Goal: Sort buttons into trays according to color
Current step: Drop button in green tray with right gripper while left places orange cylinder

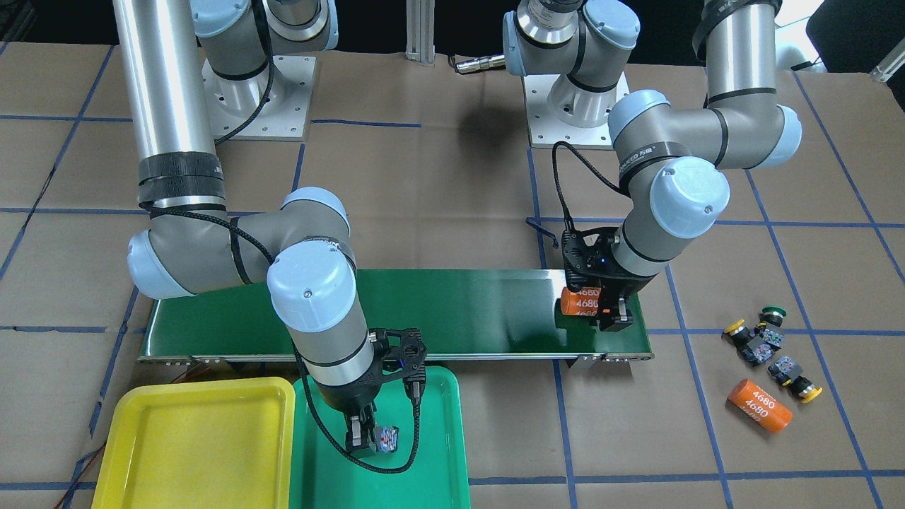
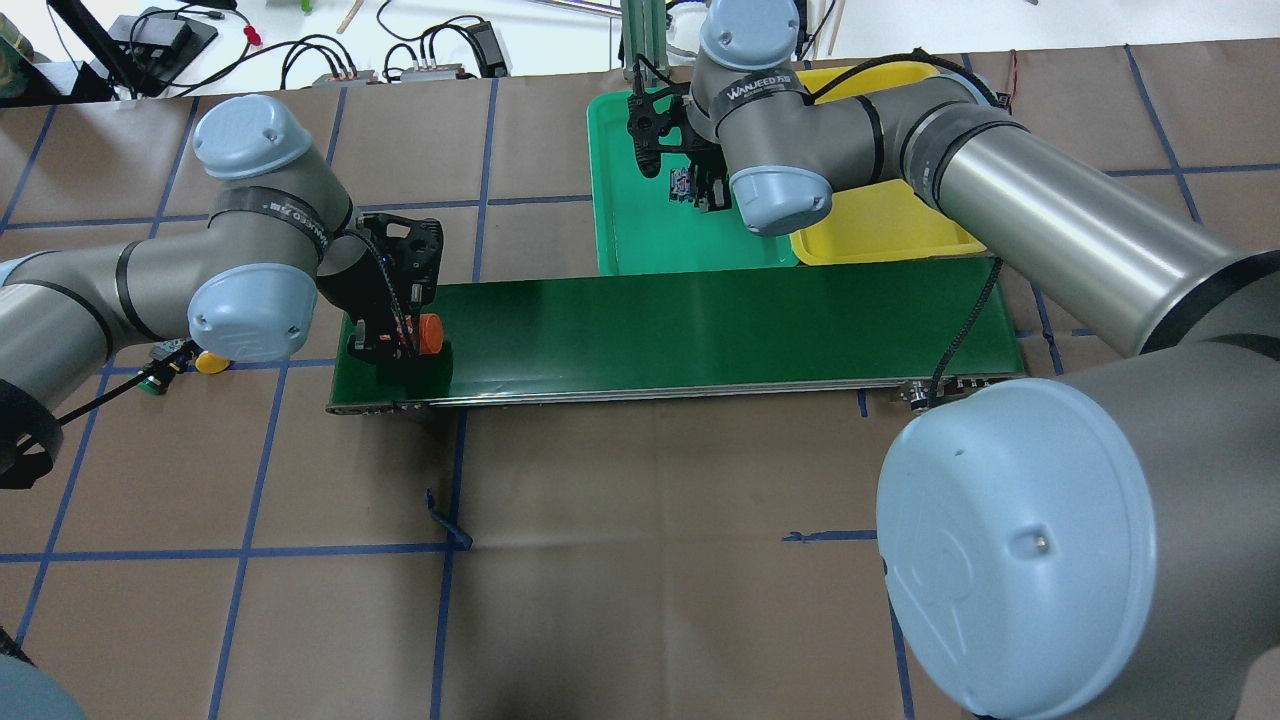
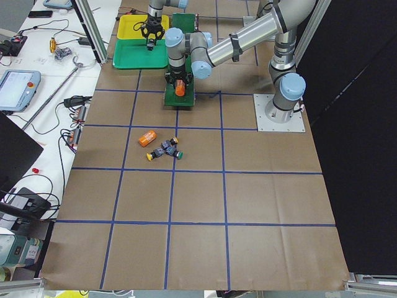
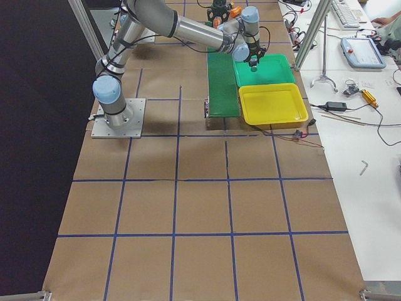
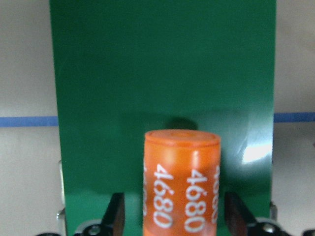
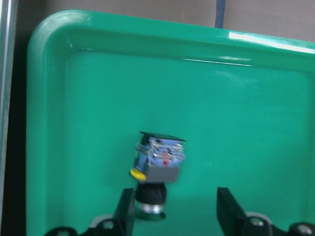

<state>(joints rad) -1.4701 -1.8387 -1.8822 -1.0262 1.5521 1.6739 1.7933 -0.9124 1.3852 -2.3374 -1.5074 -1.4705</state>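
Two robot arms work at a long dark green conveyor belt [image 1: 452,311]. Beside the middle of the belt, on the side away from the robot, the right gripper [image 6: 176,216] hangs low over the teal-green tray [image 6: 256,98] with its fingers spread wide. One button [image 6: 157,160] sits loose in the tray between them, cap colour unclear. The yellow tray [image 1: 198,438] lies alongside. At the belt's left end, the left gripper [image 1: 611,318] is also released, its fingers either side of an orange cylinder [image 5: 182,182] marked 4680. Three more buttons [image 1: 760,346] and a second orange cylinder [image 1: 760,405] lie beyond that end.
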